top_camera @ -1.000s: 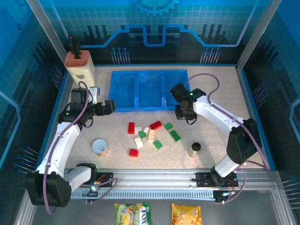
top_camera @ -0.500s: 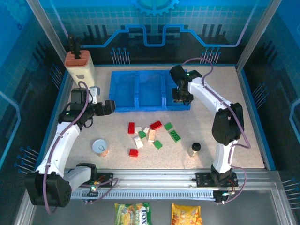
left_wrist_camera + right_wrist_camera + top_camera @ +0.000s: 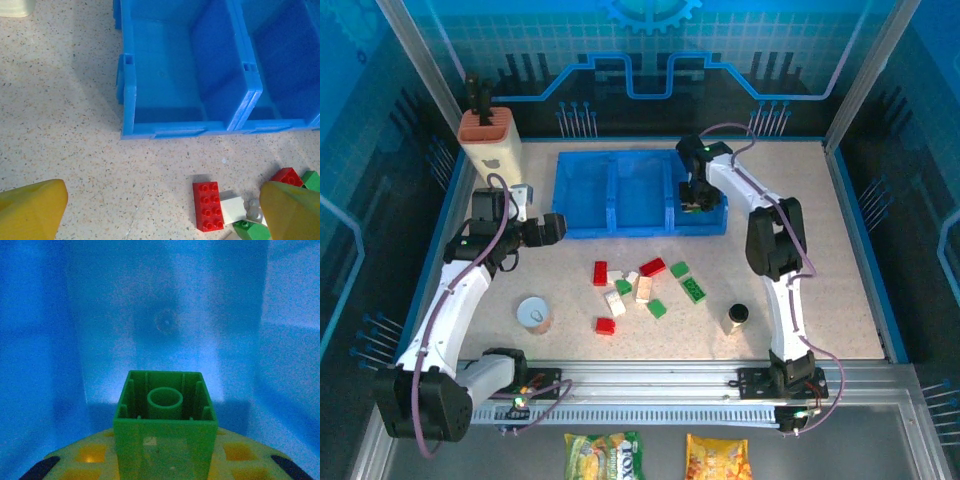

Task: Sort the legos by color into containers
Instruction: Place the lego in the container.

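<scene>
The blue tray [image 3: 585, 228] has three compartments side by side at the back of the table. My right gripper [image 3: 694, 198] hangs over the rightmost compartment [image 3: 712, 190], shut on a green lego [image 3: 165, 432] whose hollow underside faces the camera above the blue floor [image 3: 165, 300]. Loose legos lie in a cluster in front of the tray: a red one [image 3: 600, 272], another red [image 3: 653, 266], a third red [image 3: 605, 325], greens [image 3: 694, 289], and cream ones [image 3: 643, 290]. My left gripper [image 3: 555, 227] is open left of the tray, its yellow fingers [image 3: 30, 207] spread near a red lego [image 3: 210, 205].
A round tin can [image 3: 533, 313] sits front left. A small dark-capped bottle [image 3: 736, 318] stands front right. A beige block with an orange top [image 3: 490, 140] stands at the back left corner. The left compartment [image 3: 165, 75] shows bare.
My right arm has swung from the table right of the tray down over the rightmost compartment, carrying the green lego. The left arm has stayed put.
</scene>
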Robot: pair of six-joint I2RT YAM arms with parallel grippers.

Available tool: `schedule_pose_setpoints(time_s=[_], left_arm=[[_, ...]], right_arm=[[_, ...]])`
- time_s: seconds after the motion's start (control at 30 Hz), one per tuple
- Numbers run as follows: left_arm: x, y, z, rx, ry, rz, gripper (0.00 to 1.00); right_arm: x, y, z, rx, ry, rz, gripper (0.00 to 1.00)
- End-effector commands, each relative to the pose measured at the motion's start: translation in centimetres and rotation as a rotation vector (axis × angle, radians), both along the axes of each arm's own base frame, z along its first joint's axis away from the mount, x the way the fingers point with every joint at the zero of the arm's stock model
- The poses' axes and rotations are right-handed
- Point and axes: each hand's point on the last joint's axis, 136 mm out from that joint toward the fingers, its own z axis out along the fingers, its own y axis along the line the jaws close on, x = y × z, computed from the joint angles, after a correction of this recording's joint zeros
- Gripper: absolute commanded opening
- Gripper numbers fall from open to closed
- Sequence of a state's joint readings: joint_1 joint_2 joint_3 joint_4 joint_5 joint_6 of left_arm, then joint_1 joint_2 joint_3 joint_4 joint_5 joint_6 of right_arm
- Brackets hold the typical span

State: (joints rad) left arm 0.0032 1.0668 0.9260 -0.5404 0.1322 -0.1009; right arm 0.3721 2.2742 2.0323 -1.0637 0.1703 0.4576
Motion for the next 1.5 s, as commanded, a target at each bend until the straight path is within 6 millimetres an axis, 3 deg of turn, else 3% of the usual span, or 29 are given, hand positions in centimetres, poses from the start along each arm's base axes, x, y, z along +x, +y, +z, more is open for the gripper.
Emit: schedule_pose_setpoints(time_s=[0.0, 0.3, 0.4, 0.6, 0.7, 0.77, 0.87, 0.93, 1.2, 1.47], left_arm=[[-0.3, -0.1, -0.6, 0.017, 0.004, -0.018, 0.99], [-0.3, -0.1, -0.7, 0.018, 0.004, -0.020, 0.99], [-0.3, -0.1, -0.7, 0.019, 0.007, -0.021, 0.99], [-0.2, -0.2, -0.7, 0.013, 0.008, -0.023, 0.99], [-0.2, -0.2, -0.7, 0.013, 0.008, -0.023, 0.99], [-0.3, -0.2, -0.7, 0.014, 0.007, -0.022, 0.99], [-0.3, -0.1, -0.7, 0.018, 0.006, -0.022, 0.99], [-0.3, -0.1, -0.7, 0.017, 0.007, -0.021, 0.99], [-0.3, -0.2, -0.7, 0.017, 0.006, -0.023, 0.99], [-0.3, 0.0, -0.9, 0.011, 0.055, 0.001, 0.99]], right_arm=[[1.0, 0.2, -1.4, 0.023, 0.034, 0.014, 0.28], [2.7, 0.2, -3.8, 0.011, 0.067, 0.023, 0.28], [2.7, 0.1, -3.2, -0.002, 0.063, 0.021, 0.28], [3.1, 0.0, -0.2, 0.003, 0.001, 0.018, 0.28], [3.3, -0.1, -0.4, 0.001, 0.010, 0.017, 0.29], [3.2, 0.0, -1.0, 0.002, 0.026, 0.020, 0.36], [3.1, 0.3, -1.3, 0.007, 0.034, 0.025, 0.55], [3.1, 0.4, -1.1, 0.006, 0.029, 0.026, 0.59], [2.5, 0.2, 3.0, -0.019, -0.032, 0.035, 0.61], [0.0, 0.4, 6.5, -0.036, -0.072, 0.056, 0.60]])
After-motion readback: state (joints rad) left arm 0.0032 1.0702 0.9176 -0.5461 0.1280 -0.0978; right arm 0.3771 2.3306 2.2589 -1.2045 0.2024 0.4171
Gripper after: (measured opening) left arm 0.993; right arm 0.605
